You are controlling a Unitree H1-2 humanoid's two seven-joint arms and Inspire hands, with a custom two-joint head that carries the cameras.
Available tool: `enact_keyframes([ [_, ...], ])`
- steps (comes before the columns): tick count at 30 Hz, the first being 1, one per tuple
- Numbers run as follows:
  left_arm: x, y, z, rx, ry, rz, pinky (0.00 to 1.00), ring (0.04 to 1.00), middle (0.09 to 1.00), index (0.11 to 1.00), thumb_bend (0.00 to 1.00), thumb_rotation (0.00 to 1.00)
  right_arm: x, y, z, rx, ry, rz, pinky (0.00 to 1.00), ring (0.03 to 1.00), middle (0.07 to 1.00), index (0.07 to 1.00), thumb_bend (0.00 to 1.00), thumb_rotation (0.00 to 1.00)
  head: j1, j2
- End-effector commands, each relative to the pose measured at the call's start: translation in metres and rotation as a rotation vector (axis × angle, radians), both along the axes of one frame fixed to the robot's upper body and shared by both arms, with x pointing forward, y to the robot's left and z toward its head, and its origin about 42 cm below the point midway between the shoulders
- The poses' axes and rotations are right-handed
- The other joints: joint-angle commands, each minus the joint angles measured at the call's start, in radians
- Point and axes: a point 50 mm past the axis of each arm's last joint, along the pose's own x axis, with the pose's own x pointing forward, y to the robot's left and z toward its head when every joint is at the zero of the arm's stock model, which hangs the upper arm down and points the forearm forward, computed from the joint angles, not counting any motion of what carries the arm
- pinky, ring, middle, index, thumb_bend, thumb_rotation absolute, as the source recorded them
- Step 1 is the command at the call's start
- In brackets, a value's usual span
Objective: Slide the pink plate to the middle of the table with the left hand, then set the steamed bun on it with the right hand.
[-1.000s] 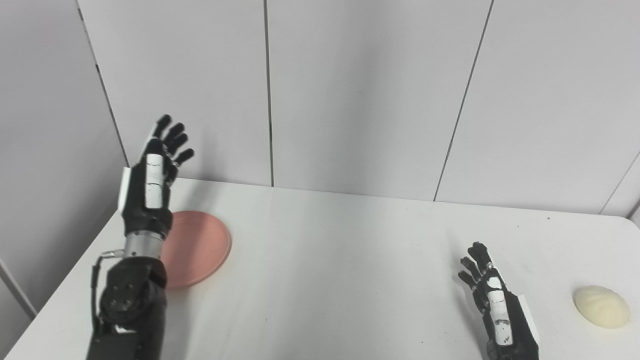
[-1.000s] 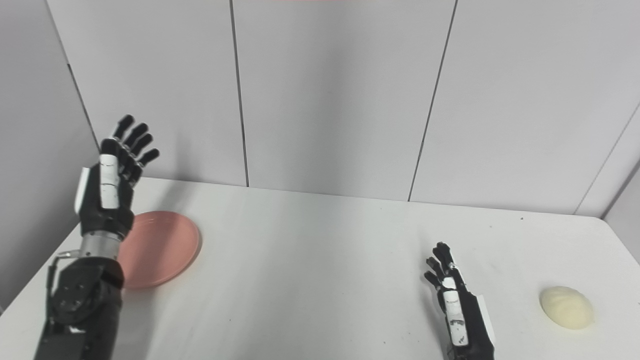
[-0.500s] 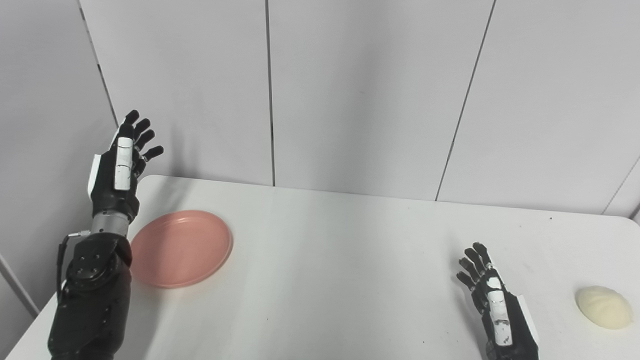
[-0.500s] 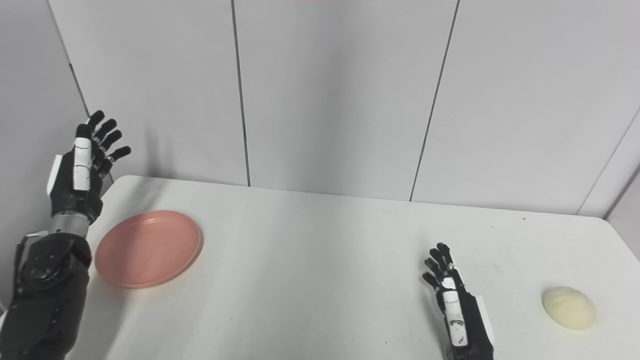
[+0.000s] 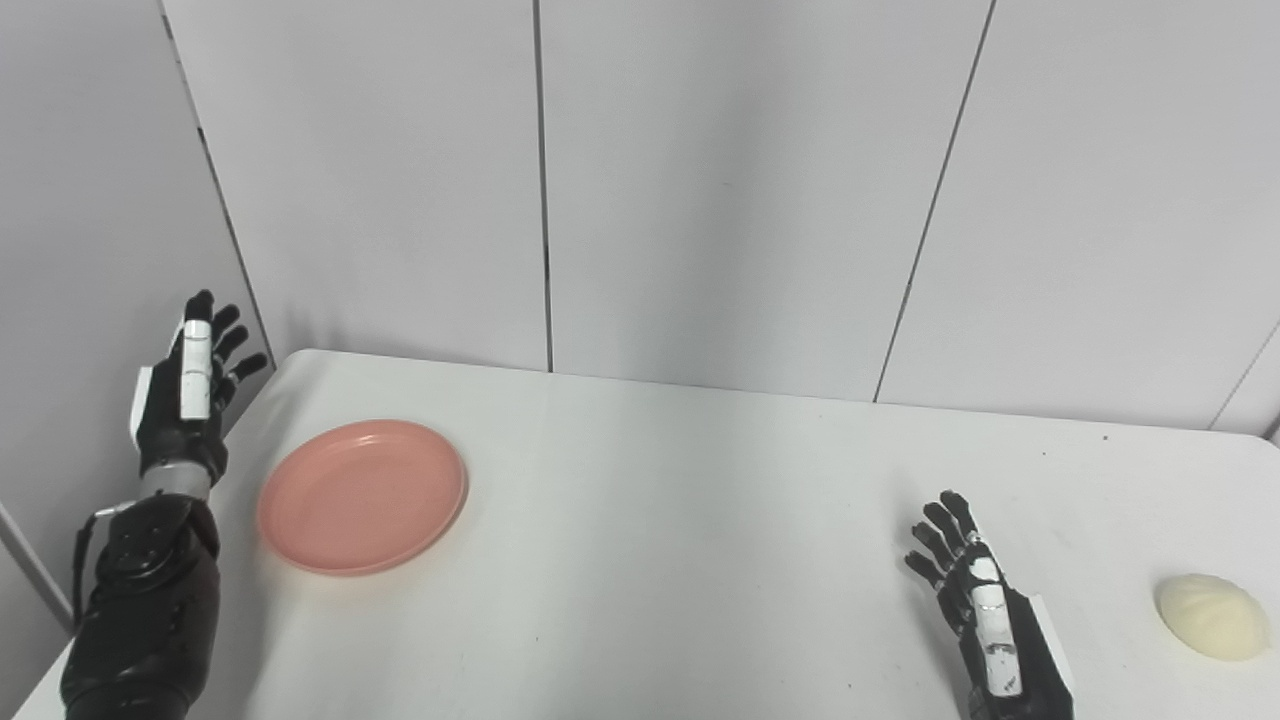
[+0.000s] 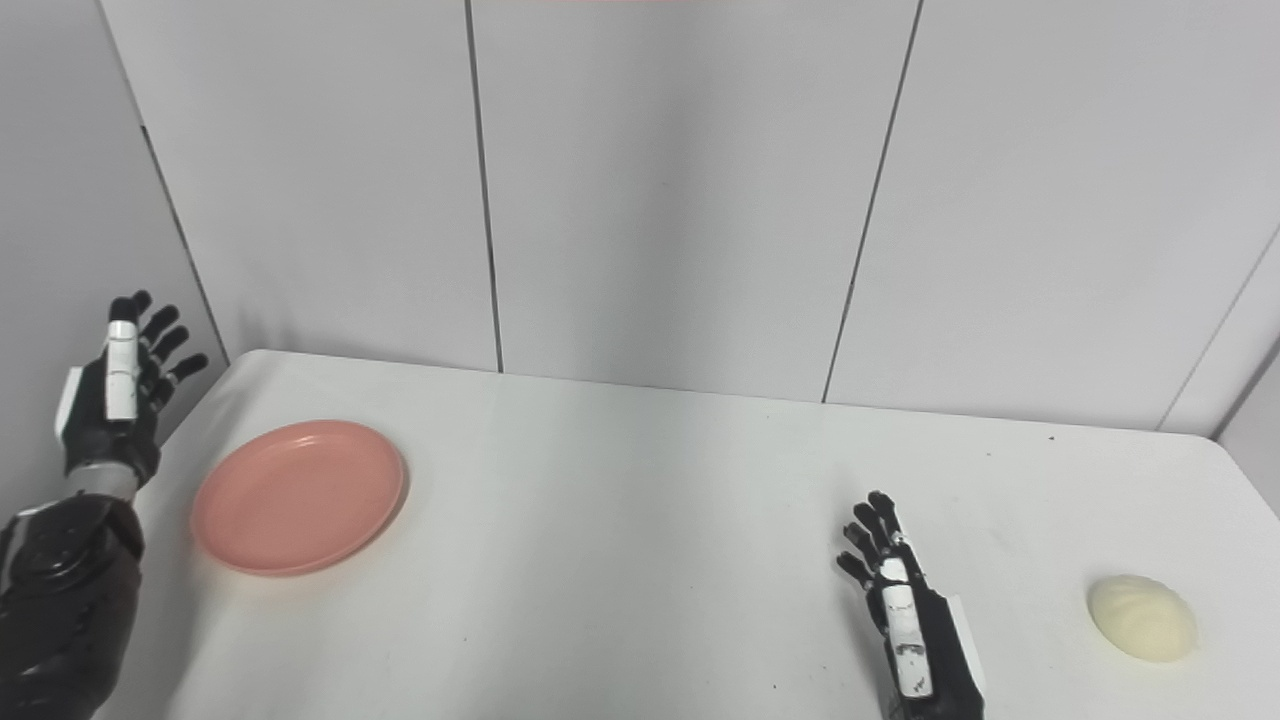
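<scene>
A round pink plate (image 5: 362, 496) lies flat on the left part of the white table (image 5: 680, 520). My left hand (image 5: 188, 390) is raised upright beyond the table's left edge, well left of the plate, open with fingers spread and holding nothing. A pale cream steamed bun (image 5: 1211, 616) rests on the table near the right edge. My right hand (image 5: 975, 590) hovers low over the table's front right, left of the bun and apart from it, open with fingers spread.
Grey wall panels (image 5: 720, 190) stand right behind the table's far edge. A side wall (image 5: 90, 220) runs close along the left edge, next to the left hand. The table's right corner (image 6: 1215, 450) shows at the far right.
My left hand has swung left and lower, off the plate and past the table's left edge, leaving the whole plate in view. The right hand has barely shifted. Plate and bun stay put.
</scene>
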Motion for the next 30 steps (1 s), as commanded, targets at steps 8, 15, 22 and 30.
enact_keyframes([
  [8, 0.004, 0.023, 0.015, 0.018, -0.063, 0.027, 0.83, 0.901, 0.938, 0.971, 0.88, 0.94, -0.013, 0.001, -0.018, 0.015, 0.075, 0.001, 0.89, 0.926, 0.953, 0.966, 0.72, 1.00, -0.002, 0.005],
  [15, 0.001, 0.013, -0.015, -0.026, -0.001, -0.028, 0.83, 0.917, 0.936, 0.965, 0.88, 0.90, -0.013, 0.000, -0.019, 0.021, 0.069, -0.003, 0.88, 0.911, 0.940, 0.957, 0.74, 1.00, -0.008, 0.006],
  [22, 0.002, -0.014, -0.036, -0.097, 0.001, -0.094, 0.80, 0.897, 0.905, 0.974, 0.88, 0.87, -0.013, 0.001, -0.018, 0.017, 0.075, 0.000, 0.88, 0.920, 0.955, 0.966, 0.73, 1.00, -0.016, 0.006],
  [30, 0.002, -0.058, -0.054, -0.150, 0.011, -0.192, 0.84, 0.915, 0.923, 0.958, 0.82, 0.84, -0.014, 0.004, -0.017, 0.035, 0.072, 0.002, 0.87, 0.909, 0.939, 0.955, 0.75, 1.00, -0.023, 0.015],
])
